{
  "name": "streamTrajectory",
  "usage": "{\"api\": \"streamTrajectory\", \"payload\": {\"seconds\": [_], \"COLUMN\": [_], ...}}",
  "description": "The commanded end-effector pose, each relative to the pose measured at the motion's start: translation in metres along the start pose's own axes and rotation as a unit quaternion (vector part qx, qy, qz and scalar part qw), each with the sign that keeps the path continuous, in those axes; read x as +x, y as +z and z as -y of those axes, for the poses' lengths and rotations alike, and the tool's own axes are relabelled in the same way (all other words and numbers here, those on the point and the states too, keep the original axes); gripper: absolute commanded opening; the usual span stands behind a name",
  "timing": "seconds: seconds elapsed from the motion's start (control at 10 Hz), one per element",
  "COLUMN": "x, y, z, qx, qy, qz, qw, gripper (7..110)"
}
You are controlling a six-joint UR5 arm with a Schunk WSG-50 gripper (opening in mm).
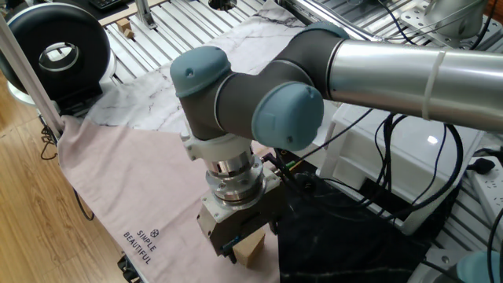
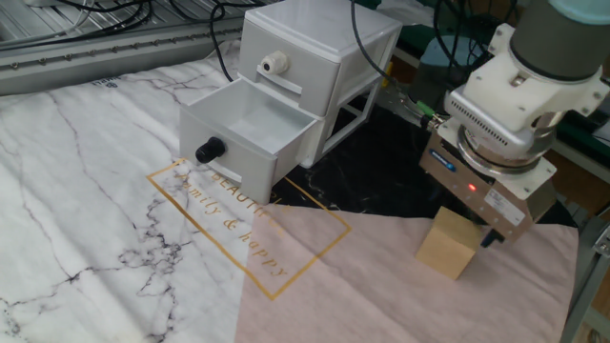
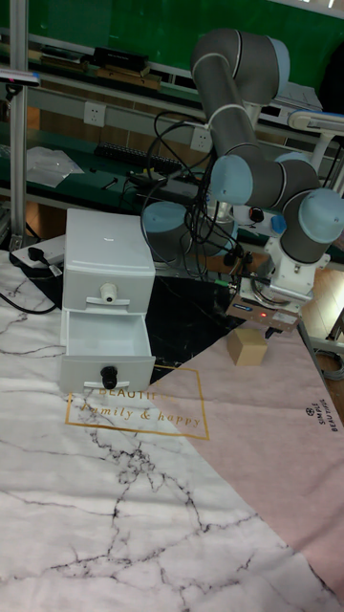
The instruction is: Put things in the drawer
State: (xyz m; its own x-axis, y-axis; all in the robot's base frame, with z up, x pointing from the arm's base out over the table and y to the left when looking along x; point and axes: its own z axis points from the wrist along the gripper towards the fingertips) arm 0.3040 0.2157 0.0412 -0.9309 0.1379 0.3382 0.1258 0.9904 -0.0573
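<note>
Drawer (image 2: 250, 131) is standing open and empty — your gripper (image 2: 477, 233) is at the wooden cube (image 2: 448, 245), finger state unclear, nothing delivered yet.

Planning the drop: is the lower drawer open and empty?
Open: the lower drawer is pulled out from the cabinet, its inside bare.

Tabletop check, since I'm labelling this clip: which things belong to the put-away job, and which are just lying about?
Belongs to the job:
- small light-tan wooden cube, over the pink cloth
- white plastic drawer with black knob, pulled open
- tool, at the cube

Just lying about:
- upper drawer with white knob, closed
- pink cloth
- marble-print cloth
- black round device
</note>
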Motion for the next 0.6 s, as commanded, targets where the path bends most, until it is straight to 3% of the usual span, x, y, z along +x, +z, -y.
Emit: {"api": "streamTrajectory", "payload": {"seconds": [0.0,0.2,0.5], "x": [0.021,0.040,0.050], "y": [0.000,0.008,0.019], "z": [-0.008,0.000,0.037], "qx": [-0.017,0.004,0.087], "qy": [0.003,0.008,-0.009], "qz": [-0.046,-0.086,-0.095], "qw": [0.9988,0.9962,0.9916], "gripper": [7,7,7]}}
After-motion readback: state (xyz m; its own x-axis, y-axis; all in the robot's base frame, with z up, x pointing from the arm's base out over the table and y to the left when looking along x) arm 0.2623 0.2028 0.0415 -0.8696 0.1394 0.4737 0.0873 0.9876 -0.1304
